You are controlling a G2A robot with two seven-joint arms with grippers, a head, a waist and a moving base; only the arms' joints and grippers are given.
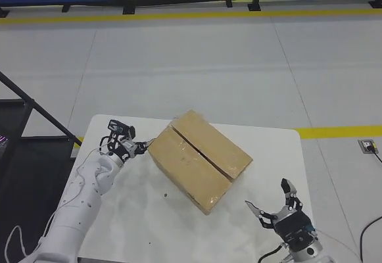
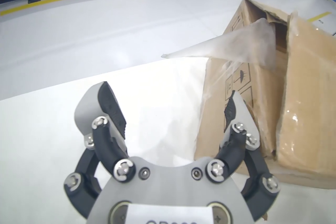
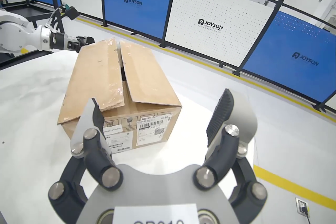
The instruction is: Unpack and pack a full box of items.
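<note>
A brown cardboard box [image 1: 200,158] lies diagonally on the white table [image 1: 131,217], its two top flaps nearly closed with a narrow seam between them. A strip of clear tape [image 2: 231,45] is peeled up from the box [image 2: 302,104] end and sticks out into the air. My left gripper [image 1: 136,146] [image 2: 170,101] is open beside that end of the box, holding nothing. My right gripper [image 1: 271,199] [image 3: 160,114] is open near the table's front right, a short way from the labelled end of the box [image 3: 120,83]. The left arm [image 3: 39,37] reaches the far end.
The table's near left part [image 1: 138,230] is bare apart from small specks. A black frame [image 1: 6,131] stands left of the table. Grey floor with yellow lines [image 1: 348,131] surrounds the table, and a floor socket [image 1: 367,146] sits to the right.
</note>
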